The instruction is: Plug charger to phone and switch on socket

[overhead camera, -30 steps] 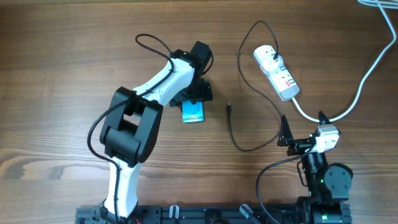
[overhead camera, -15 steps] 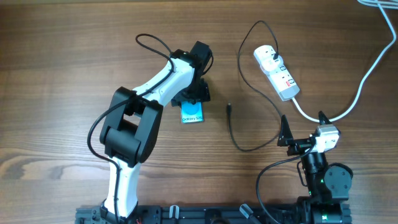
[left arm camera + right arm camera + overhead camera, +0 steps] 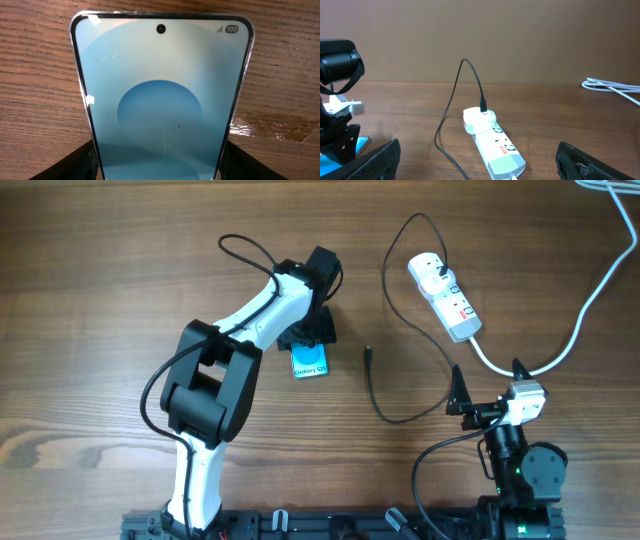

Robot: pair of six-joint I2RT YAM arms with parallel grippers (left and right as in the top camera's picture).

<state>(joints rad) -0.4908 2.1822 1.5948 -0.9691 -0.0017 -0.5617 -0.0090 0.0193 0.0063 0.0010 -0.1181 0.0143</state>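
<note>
The phone [image 3: 311, 363] lies flat on the table with its teal screen up; it fills the left wrist view [image 3: 160, 95]. My left gripper [image 3: 311, 346] has a black finger against each long side of the phone [image 3: 160, 167] and is shut on it. The charger's black cable [image 3: 378, 405] curves across the table, and its connector tip [image 3: 368, 354] lies free to the right of the phone. Its plug [image 3: 441, 272] sits in the white socket strip [image 3: 455, 308], also in the right wrist view [image 3: 500, 150]. My right gripper [image 3: 486, 384] is open and empty, near the front right.
The socket's thick white cord [image 3: 590, 295] runs from the strip's near end out to the far right corner; it shows at the right in the right wrist view [image 3: 615, 89]. The left arm's own black cable loops behind its wrist [image 3: 240, 248].
The left gripper has closed on the phone. The right arm, cable and socket have not moved.
</note>
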